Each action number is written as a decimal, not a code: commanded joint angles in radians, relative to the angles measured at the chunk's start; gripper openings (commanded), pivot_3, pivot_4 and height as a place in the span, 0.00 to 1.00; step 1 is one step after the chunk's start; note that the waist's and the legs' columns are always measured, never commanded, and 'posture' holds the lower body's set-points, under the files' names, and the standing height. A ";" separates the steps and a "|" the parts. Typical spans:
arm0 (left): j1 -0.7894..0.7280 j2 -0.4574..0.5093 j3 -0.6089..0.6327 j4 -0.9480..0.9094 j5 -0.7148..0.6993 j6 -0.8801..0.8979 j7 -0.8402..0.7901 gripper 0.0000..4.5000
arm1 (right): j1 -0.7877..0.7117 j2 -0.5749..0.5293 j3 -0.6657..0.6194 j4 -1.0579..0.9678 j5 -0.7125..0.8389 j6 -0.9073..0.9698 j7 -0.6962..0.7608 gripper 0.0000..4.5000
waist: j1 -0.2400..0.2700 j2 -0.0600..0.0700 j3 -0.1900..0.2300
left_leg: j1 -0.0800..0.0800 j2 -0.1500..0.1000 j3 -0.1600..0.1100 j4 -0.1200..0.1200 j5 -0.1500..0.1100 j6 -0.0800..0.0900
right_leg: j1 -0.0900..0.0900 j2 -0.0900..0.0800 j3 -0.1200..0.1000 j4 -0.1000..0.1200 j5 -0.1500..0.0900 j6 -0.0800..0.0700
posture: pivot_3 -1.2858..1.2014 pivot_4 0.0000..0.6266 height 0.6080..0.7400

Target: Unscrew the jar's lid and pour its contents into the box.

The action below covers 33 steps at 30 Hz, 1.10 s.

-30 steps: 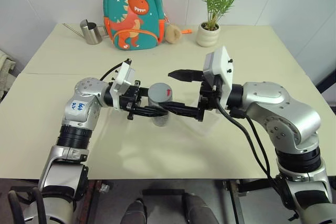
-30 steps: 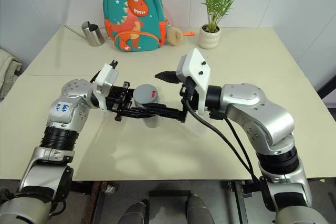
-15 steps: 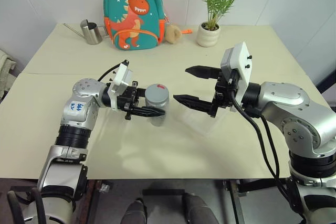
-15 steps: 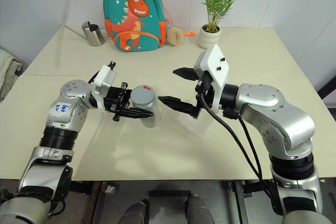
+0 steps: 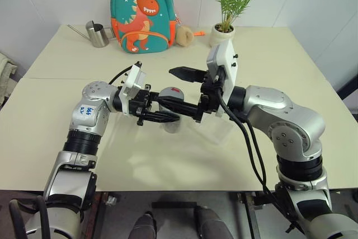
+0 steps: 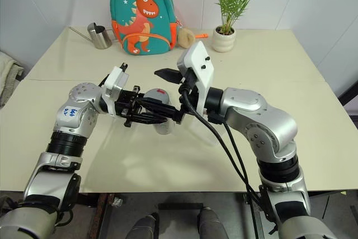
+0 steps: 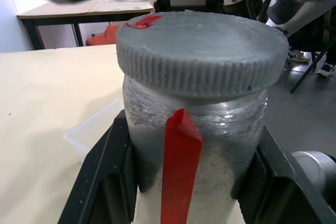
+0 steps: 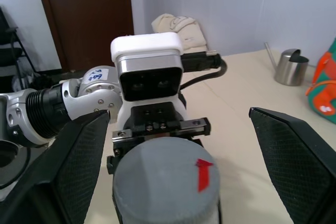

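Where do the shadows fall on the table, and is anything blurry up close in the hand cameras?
Left eye view: soft shadows of both arms lie on the table below the jar, toward the camera. Left wrist view: the lid is sharp, while the room behind is hazy. Right wrist view: the right gripper's fingers loom dark and large at the edges.

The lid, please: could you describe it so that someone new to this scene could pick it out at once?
Start at the cream table; above its middle the left gripper is shut on the jar, lifted off the surface. The lid is the flat round grey cap screwed on top, between the open right gripper's fingers. Its ribbed rim and small red mark distinguish it.
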 commanded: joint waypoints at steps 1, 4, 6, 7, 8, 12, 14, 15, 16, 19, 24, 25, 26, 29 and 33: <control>-0.032 0.009 -0.003 -0.005 0.002 -0.001 -0.044 0.43 | -0.027 0.017 0.019 -0.002 -0.012 -0.019 0.006 0.99 | -0.001 0.000 0.000 | 0.000 0.000 0.000 0.000 0.000 0.000 | 0.000 0.000 0.000 0.000 0.000 0.000 | 0.52 0.24 1.00; -0.032 0.015 -0.006 -0.007 0.000 0.006 -0.045 0.43 | -0.029 0.029 0.044 0.013 -0.031 -0.029 0.012 0.99 | -0.002 0.000 0.000 | 0.000 0.000 0.000 0.000 0.000 0.000 | 0.000 0.000 0.000 0.000 0.000 0.000 | 0.52 0.24 1.00; -0.032 0.017 -0.008 -0.008 0.000 0.008 -0.043 0.43 | -0.031 0.040 0.053 0.024 -0.042 -0.035 0.010 0.99 | -0.002 0.000 0.000 | 0.000 0.000 0.000 0.000 0.000 0.000 | 0.000 0.000 0.000 0.000 0.000 0.000 | 0.52 0.24 1.00; -0.031 0.017 -0.008 -0.008 0.000 0.006 -0.042 0.43 | -0.032 0.046 0.058 0.034 -0.053 -0.040 0.005 0.99 | -0.002 0.000 0.000 | 0.000 0.000 0.000 0.000 0.000 0.000 | 0.000 0.000 0.000 0.000 0.000 0.000 | 0.52 0.24 1.00; -0.031 0.017 -0.008 -0.008 0.000 0.005 -0.041 0.43 | -0.032 0.051 0.061 0.040 -0.062 -0.043 0.002 0.99 | -0.002 0.000 0.000 | 0.000 0.000 0.000 0.000 0.000 0.000 | 0.000 0.000 0.000 0.000 0.000 0.000 | 0.52 0.24 1.00; -0.027 0.018 -0.008 -0.015 -0.003 0.009 -0.038 0.43 | -0.027 0.062 0.068 0.054 -0.090 -0.046 0.000 0.99 | -0.001 0.000 0.000 | 0.000 0.000 0.000 0.000 0.000 0.000 | 0.000 0.000 0.000 0.000 0.000 0.000 | 0.52 0.24 1.00; -0.027 0.018 -0.008 -0.015 -0.001 0.006 -0.036 0.43 | -0.021 0.061 0.068 0.058 -0.105 -0.051 0.001 0.99 | -0.002 0.000 0.000 | 0.000 0.000 0.000 0.000 0.000 0.000 | 0.000 0.000 0.000 0.000 0.000 0.000 | 0.52 0.24 1.00; -0.027 0.017 -0.008 -0.014 0.000 0.005 -0.035 0.43 | -0.019 0.060 0.066 0.060 -0.111 -0.052 0.000 0.99 | -0.002 0.000 0.000 | 0.000 0.000 0.000 0.000 0.000 0.000 | 0.000 0.000 0.000 0.000 0.000 0.000 | 0.52 0.24 1.00; -0.027 0.017 -0.007 -0.015 0.000 0.005 -0.033 0.43 | -0.019 0.058 0.063 0.062 -0.115 -0.053 -0.002 0.99 | -0.002 0.000 0.000 | 0.000 0.000 0.000 0.000 0.000 0.000 | 0.000 0.000 0.000 0.000 0.000 0.000 | 0.52 0.24 1.00; -0.026 0.015 -0.007 -0.016 -0.001 0.005 -0.031 0.43 | -0.019 0.050 0.052 0.064 -0.124 -0.052 0.002 0.99 | -0.002 0.000 0.000 | 0.000 0.000 0.000 0.000 0.000 0.000 | 0.000 0.000 0.000 0.000 0.000 0.000 | 0.52 0.24 1.00; -0.025 0.015 -0.008 -0.018 -0.001 0.006 -0.030 0.43 | -0.020 0.029 0.029 0.057 -0.124 -0.047 0.010 0.99 | -0.002 0.000 0.000 | 0.000 0.000 0.000 0.000 0.000 0.000 | 0.000 0.000 0.000 0.000 0.000 0.000 | 0.52 0.24 1.00; -0.024 0.015 -0.008 -0.018 0.000 0.005 -0.030 0.43 | -0.018 0.018 0.021 0.052 -0.121 -0.044 0.012 0.99 | -0.002 0.000 0.000 | 0.000 0.000 0.000 0.000 0.000 0.000 | 0.000 0.000 0.000 0.000 0.000 0.000 | 0.52 0.24 1.00; -0.024 0.015 -0.008 -0.019 0.000 0.004 -0.030 0.43 | -0.017 0.010 0.015 0.048 -0.118 -0.042 0.014 0.99 | -0.001 0.000 0.000 | 0.000 0.000 0.000 0.000 0.000 0.000 | 0.000 0.000 0.000 0.000 0.000 0.000 | 0.52 0.24 1.00; -0.023 0.013 -0.008 -0.020 0.000 0.004 -0.028 0.43 | -0.006 -0.014 0.003 0.033 -0.111 -0.033 0.015 0.99 | -0.001 0.000 0.000 | 0.000 0.000 0.000 0.000 0.000 0.000 | 0.000 0.000 0.000 0.000 0.000 0.000 | 0.52 0.24 1.00; -0.020 0.014 -0.008 -0.022 0.000 0.003 -0.029 0.43 | 0.010 -0.037 -0.010 0.005 -0.092 -0.018 0.010 0.99 | -0.002 0.000 0.000 | 0.000 0.000 0.000 0.000 0.000 0.000 | 0.000 0.000 0.000 0.000 0.000 0.000 | 0.52 0.24 1.00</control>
